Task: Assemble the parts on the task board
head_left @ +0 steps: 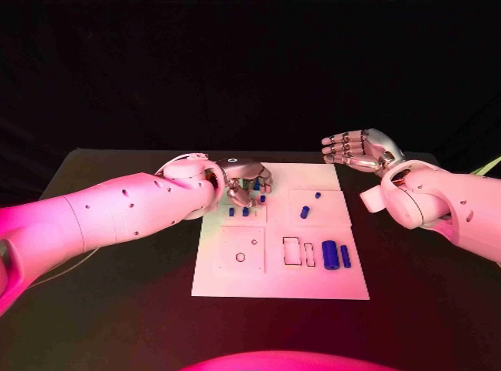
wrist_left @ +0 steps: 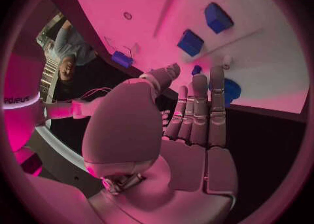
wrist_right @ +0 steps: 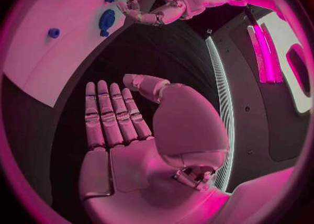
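Note:
The white task board (head_left: 275, 278) lies in the middle of the table. My left hand (head_left: 247, 179) hangs over its far left corner, fingers pointing down beside a blue part (head_left: 256, 186). In the left wrist view its fingers (wrist_left: 198, 110) are straight and close together, with their tips by a round blue part (wrist_left: 230, 90); nothing sits between thumb and fingers. Two blue blocks (wrist_left: 190, 42) lie just beyond. My right hand (head_left: 362, 149) floats off the board's far right corner, fingers (wrist_right: 108, 114) close together and empty. Two large blue cylinders (head_left: 330, 254) lie at the board's near right.
Small blue parts (head_left: 304, 212) are scattered over the board's far half. Rectangular slots (head_left: 292, 250) and a round hole (head_left: 240, 256) mark its near half. The black table (head_left: 117, 301) surrounds the board on all sides.

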Robot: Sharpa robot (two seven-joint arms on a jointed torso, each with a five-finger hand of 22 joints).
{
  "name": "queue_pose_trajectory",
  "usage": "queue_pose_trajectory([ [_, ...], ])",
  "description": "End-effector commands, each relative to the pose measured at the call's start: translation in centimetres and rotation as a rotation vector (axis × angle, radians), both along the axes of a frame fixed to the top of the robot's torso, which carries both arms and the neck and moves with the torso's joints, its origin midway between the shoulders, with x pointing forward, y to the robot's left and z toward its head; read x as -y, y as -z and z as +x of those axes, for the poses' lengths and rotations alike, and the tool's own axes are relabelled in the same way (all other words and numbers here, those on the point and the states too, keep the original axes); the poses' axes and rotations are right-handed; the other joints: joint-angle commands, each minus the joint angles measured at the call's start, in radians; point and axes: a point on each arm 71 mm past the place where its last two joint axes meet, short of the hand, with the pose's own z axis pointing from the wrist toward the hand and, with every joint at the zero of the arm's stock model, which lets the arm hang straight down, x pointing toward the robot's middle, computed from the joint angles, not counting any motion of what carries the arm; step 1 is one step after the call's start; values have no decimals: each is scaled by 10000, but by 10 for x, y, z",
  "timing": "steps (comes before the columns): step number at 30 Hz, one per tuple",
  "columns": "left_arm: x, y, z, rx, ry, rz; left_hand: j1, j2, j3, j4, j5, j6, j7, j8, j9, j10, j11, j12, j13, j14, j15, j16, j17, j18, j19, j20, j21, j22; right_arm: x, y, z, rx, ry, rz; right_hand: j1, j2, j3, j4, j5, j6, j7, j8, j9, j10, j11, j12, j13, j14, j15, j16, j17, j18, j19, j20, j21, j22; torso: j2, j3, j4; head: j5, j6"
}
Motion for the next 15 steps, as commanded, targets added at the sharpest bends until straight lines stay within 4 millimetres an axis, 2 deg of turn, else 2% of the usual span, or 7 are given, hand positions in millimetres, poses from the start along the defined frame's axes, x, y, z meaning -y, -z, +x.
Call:
queue_pose_trajectory([
  [1, 3, 4, 1, -78, 68, 444, -101, 28, -856, 89, -57, 158, -2, -240, -240, 90, -33, -97, -168, -76, 2, 90, -159, 270, 5, 18, -43, -3, -1, 0, 0, 16, -60, 4, -63, 152, -126, -11, 146, 73, 519, -172, -64, -250, 68, -165, -62, -130, 52, -187, -78, 26, 39, 38, -85, -56, 9, 12, -3, -24, 29],
  [9, 9, 8, 5, 180, -44, 648, 95, 269, -1247, 149, -49, 478, 109, -534, -674, 143, -4, -229, -376, 71, 25, 361, -261, 281, 216, 14, -42, -52, -3, 1, 0, 10, -92, 11, -63, 152, -126, -11, 146, 73, 519, -172, -64, -250, 68, -165, -62, -130, 52, -187, -78, 26, 39, 38, -85, -56, 13, 16, -24, -20, 66],
  [15, 13, 5, 7, 471, -71, 435, 184, 314, -1217, 129, -41, 541, 116, -596, -765, 100, -3, -295, -438, 75, 23, 412, -286, 280, 247, 8, -12, -35, -4, 1, 0, 6, -123, 19, -63, 152, -126, -11, 146, 73, 519, -172, -64, -250, 68, -165, -62, -130, 52, -187, -78, 26, 39, 38, -85, -56, 11, 20, -16, -37, 71],
])
